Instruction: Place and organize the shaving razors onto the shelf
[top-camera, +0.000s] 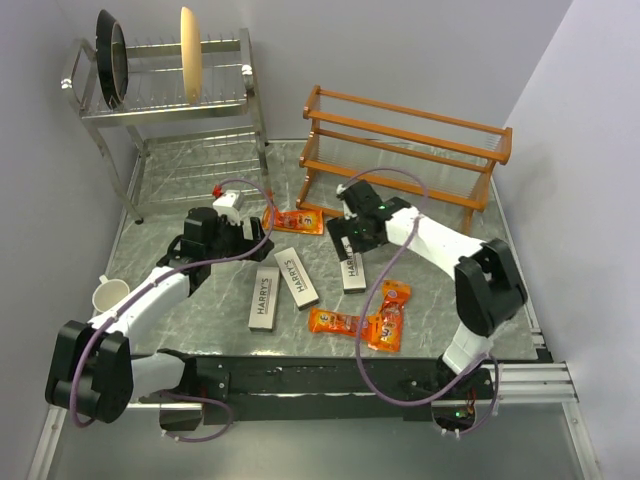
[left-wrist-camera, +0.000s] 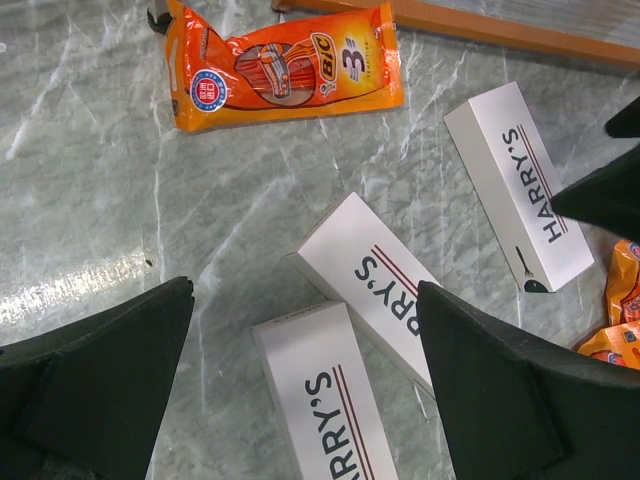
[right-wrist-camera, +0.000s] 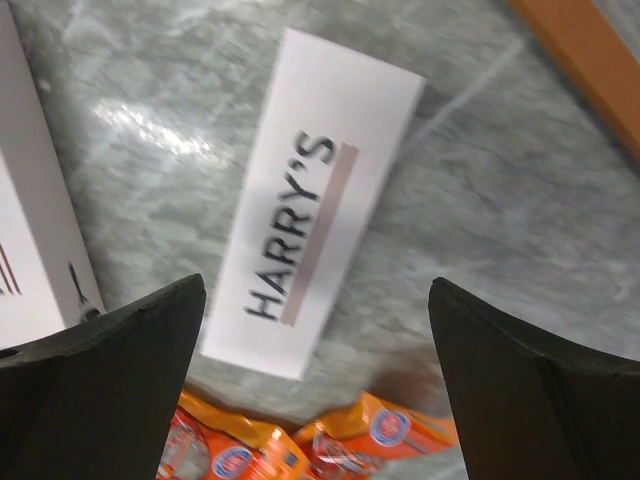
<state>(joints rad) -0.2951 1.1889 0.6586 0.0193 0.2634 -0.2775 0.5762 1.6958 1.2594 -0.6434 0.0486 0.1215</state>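
Right pincer spread over a Harry's box with clear long edges; left pincer spread.

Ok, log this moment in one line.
left end effector: open, empty | right end effector: open, above a Harry's box | shelf: bare

Left arm, right arm: white tubular links between bulky black joint housings. Purple-grey cable runs loose along each, looping clear near the wrist. Both bolted to a black perforated base rail. Left hand, right hand: fingers matte black, broad wedges narrowing to blunt tips.
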